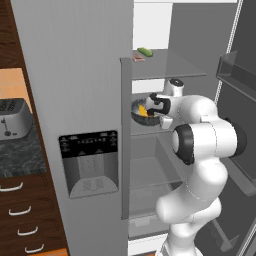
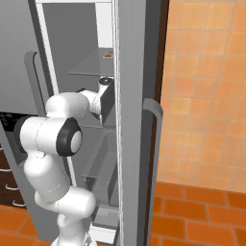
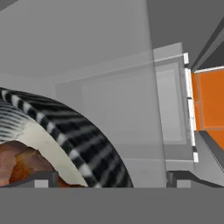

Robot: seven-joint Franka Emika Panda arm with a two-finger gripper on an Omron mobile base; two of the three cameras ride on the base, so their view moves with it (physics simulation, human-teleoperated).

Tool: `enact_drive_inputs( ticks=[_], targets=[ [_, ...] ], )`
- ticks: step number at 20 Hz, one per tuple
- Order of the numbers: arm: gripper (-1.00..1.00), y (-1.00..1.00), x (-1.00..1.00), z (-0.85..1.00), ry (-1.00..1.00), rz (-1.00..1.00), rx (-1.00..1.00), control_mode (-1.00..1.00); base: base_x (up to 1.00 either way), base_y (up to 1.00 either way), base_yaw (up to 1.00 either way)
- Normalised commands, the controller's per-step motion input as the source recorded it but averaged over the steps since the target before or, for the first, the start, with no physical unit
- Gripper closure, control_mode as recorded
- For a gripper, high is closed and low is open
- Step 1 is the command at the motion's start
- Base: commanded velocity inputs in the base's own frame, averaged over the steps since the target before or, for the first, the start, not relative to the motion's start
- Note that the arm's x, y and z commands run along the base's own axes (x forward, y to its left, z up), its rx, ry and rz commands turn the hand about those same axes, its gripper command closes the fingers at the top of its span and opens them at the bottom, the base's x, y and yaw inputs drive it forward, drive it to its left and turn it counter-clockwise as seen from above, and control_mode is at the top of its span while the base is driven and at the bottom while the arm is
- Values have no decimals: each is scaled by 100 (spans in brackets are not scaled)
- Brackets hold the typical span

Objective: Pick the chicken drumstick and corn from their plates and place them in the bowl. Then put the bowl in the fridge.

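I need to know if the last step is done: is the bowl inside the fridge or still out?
Inside. The bowl sits on a glass shelf level of the fridge, with the corn in it.

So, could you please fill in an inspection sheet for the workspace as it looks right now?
Surface: glass shelf inside the open fridge, carrying the bowl.
Job's things: bowl sits on that middle shelf; corn shows yellow inside it; drumstick lies in the bowl, seen close in the hand view.
Clutter: a green item and a small reddish item on the upper shelf.
Claw: claw open at the bowl's rim, its tips apart and holding nothing.
Cables: nothing seen.
Surroundings: toaster on a dark counter to the left, wooden drawers below, orange tiled floor.
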Motion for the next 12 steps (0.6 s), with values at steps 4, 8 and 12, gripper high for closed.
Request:
enact_drive_inputs(
  ticks=[4,8,12],
  targets=[
    [-100,3,0,0,-15,-2,1,-100,0,0,0],
    [-100,2,0,6,-15,-1,0,-100,0,0,0],
    [-100,0,-43,48,-8,0,0,-100,0,0,0]
  ],
)
